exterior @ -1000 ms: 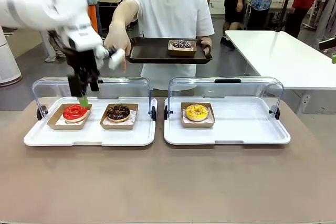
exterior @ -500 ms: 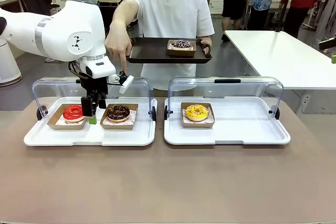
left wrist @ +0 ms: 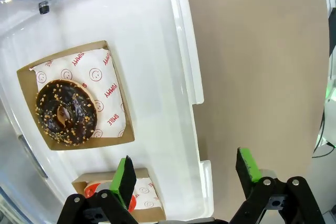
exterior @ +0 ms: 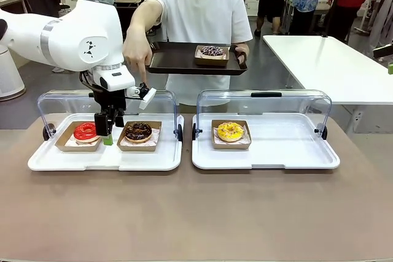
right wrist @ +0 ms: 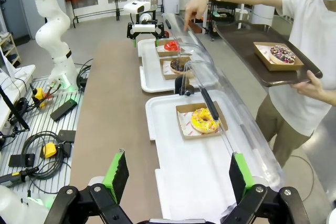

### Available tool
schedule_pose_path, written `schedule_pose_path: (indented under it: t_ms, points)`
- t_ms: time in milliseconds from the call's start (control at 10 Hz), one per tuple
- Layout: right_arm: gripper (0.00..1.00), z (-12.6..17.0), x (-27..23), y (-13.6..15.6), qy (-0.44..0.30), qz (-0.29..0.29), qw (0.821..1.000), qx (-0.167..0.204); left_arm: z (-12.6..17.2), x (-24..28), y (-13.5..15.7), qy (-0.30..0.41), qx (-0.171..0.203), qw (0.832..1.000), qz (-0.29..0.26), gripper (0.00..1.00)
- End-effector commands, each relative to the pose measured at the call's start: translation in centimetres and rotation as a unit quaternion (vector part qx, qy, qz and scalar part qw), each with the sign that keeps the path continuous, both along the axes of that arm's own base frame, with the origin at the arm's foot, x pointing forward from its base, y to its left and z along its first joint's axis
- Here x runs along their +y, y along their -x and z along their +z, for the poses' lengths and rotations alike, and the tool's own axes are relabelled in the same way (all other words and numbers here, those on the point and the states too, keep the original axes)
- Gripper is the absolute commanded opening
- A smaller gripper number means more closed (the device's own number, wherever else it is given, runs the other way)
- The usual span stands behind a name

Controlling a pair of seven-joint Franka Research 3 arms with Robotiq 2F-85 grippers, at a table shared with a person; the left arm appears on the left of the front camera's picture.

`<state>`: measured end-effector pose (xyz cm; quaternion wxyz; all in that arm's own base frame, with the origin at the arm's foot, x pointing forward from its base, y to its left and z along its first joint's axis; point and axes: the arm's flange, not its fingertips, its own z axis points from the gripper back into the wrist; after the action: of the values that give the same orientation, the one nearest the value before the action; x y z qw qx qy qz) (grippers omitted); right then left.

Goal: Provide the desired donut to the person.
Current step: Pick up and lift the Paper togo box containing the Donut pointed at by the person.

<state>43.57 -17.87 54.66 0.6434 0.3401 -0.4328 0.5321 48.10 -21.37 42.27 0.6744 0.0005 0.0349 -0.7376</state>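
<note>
While the person [exterior: 199,16] points a finger of one hand [exterior: 136,50] down over the left white tray [exterior: 104,161], my left gripper [exterior: 108,135] hangs open just above that tray, holding nothing. From the front it sits between two boxed donuts, with the red donut [exterior: 86,131] just to one side and the chocolate donut [exterior: 138,131] just to the other. The finger lines up with the chocolate one, so I take that as the wanted donut, though I cannot be sure. It lies in its box, off to the side of my jaws and not between them. My right gripper [right wrist: 176,178] is open too and empty, high above the worktop [exterior: 196,213] and well back from the yellow donut [right wrist: 205,120].

I judge the task to be at an early stage. The clear lids [exterior: 295,105] stand raised and the gripper is close. Lining up on the box, gripping, lifting and carrying across to the person's dark tray [exterior: 175,61] are all left.

I count four donuts: red, chocolate, yellow, and a sprinkled donut [exterior: 212,51] on the dark tray. There are two white trays, two clear lids, one dark tray and two grippers.
</note>
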Motion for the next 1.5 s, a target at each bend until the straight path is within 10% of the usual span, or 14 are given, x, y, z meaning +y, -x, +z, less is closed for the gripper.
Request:
schedule_pose_path:
  t_ms: [0, 1400]
  points:
    - [1.00, 0.0, 0.0, -0.1, -0.011, -0.003, 1.000, -0.006, 0.4, 0.1, 0.2, -0.002, 0.002, 1.000, 0.000, 1.00]
    - [1.00, 0.0, 0.0, -0.1, -0.011, -0.003, 1.000, -0.006, -7.7, 1.8, -5.4, 0.043, -0.044, 0.997, 0.045, 1.00]
